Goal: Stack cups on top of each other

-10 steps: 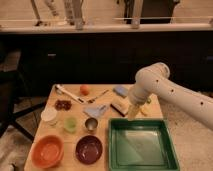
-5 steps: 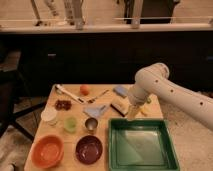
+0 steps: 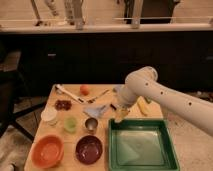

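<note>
End effector point(image 3: 119, 116): your robot's two-finger end effector hangs from the white jointed arm point(image 3: 165, 97) and points down over the far left rim of the green rectangular plastic tray point(image 3: 144, 150). Its fingers stand apart, and you can see nothing between them.

Near row, left to right on the light wooden desk point(image 3: 59, 134): the round orange bowl point(image 3: 47, 151), the round dark purple bowl point(image 3: 89, 149), then the tray, which fills the near right corner.

Middle row: you find a small white round container point(image 3: 49, 115) at the left. Next comes the small pale green plastic cup point(image 3: 70, 124), then the small shiny steel cup point(image 3: 91, 123). The two cups stand upright side by side, neither inside the other. The steel cup is the nearer to the end effector but well clear of it.

Far part of the desk: a crumpled blue cloth point(image 3: 96, 110) lies just behind the steel cup. A dark red patch point(image 3: 63, 104) lies behind the white container. Farther back are a small round orange fruit point(image 3: 84, 90) and a long white utensil point(image 3: 67, 93). A yellow banana point(image 3: 143, 106) lies beyond the arm, at the right.
</note>
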Controlling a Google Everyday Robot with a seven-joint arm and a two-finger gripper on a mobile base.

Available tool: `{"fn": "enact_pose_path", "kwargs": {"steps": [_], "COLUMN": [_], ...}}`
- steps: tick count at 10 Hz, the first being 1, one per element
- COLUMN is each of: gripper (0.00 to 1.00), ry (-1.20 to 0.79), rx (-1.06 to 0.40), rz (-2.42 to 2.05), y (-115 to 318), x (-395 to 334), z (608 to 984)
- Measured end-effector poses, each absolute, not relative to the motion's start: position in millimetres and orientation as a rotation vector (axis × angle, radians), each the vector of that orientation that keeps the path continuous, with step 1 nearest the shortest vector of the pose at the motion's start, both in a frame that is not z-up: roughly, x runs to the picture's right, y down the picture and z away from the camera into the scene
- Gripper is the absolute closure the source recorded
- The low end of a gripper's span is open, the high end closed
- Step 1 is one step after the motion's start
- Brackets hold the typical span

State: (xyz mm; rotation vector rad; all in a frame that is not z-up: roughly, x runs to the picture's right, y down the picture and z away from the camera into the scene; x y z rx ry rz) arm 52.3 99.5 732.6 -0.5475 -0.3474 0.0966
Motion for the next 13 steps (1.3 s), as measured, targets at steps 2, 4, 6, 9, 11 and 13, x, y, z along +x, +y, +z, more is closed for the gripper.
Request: {"fn": "enact_pose_path", "kwargs": {"steps": [2, 4, 6, 9, 11, 13], "gripper": [0.20, 0.20, 0.20, 0.20, 0.20, 0.20], "ry": [-0.380, -0.388, -0.382, -0.372, -0.373, -0.382], "rx": [-0.538, -0.535, -0.534, -0.534, -0.539, -0.546], "rz": [0.129, 0.155, 0.176, 0.142, 0.113, 0.103], "y": [100.1, 103.8, 107.0, 109.0, 109.9, 108.8], "x": [38.5, 15.3, 8.6, -20.1, -34.2, -46.1], "z": [734.6, 739.2, 743.2, 747.0, 750.4, 756.2]}}
